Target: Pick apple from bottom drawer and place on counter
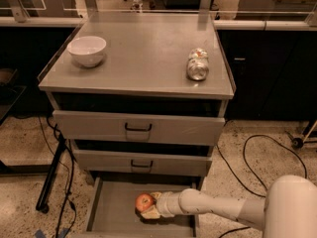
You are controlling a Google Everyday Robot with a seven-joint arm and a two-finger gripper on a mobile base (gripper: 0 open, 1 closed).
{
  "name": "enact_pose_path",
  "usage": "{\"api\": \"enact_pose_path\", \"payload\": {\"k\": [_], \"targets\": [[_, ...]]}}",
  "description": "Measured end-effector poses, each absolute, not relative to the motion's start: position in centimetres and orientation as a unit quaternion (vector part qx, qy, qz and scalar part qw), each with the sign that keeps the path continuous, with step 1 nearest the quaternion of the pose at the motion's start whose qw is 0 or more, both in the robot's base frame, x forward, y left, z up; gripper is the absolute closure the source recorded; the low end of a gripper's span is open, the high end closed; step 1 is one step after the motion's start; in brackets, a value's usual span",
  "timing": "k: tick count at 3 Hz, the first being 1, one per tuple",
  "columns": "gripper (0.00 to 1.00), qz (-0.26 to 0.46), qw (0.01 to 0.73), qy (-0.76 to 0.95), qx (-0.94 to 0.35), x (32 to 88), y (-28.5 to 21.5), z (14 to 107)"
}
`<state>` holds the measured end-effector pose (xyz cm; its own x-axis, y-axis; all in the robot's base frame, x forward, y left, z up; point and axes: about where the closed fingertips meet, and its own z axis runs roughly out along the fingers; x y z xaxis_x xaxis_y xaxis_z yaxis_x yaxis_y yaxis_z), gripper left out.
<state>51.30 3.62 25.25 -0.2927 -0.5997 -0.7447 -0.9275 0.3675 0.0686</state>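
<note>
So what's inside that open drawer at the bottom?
A red apple is in the bottom drawer, with the robot's pincer right against it. I see nothing else there. The drawer's back is hidden under the drawer above.
</note>
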Motion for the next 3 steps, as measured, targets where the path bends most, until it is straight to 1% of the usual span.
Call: {"api": "enact_pose_path", "payload": {"k": [1, 3], "targets": [[1.0, 0.253, 0.322, 0.766, -0.495, 49.6, 2.8, 29.2], [1.0, 0.264, 0.314, 0.768, -0.492, 49.2, 3.1, 30.2]]}}
